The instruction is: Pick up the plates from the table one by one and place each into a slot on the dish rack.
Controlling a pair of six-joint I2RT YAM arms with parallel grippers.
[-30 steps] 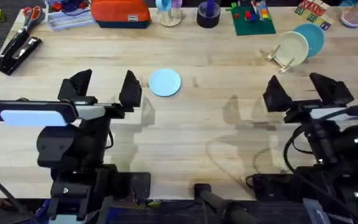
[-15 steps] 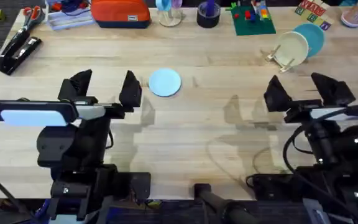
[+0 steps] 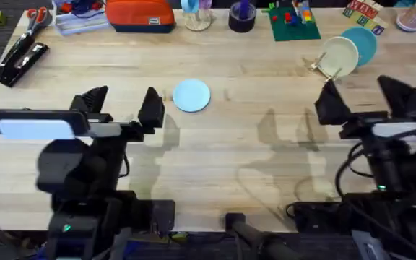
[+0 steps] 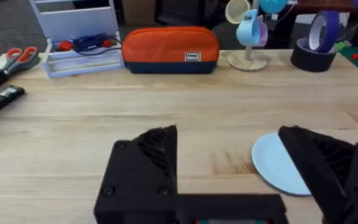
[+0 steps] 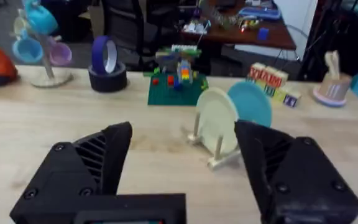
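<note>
While both your grippers hang spread wide and empty, the pale blue plate [image 3: 191,95] lies at one o'clock of the left gripper [image 3: 121,106]; right gripper [image 3: 370,100] faces the dish rack [image 3: 325,68].

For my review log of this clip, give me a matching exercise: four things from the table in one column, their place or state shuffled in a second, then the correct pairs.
Things:
1. pale blue plate
2. cream plate
3. teal plate
4. left gripper

Places or states:
A. standing in the dish rack, in front of another plate
B. open, holding nothing
C. lying flat on the table
D. standing in the rack behind another plate

Pairs: 1-C, 2-A, 3-D, 4-B
</note>
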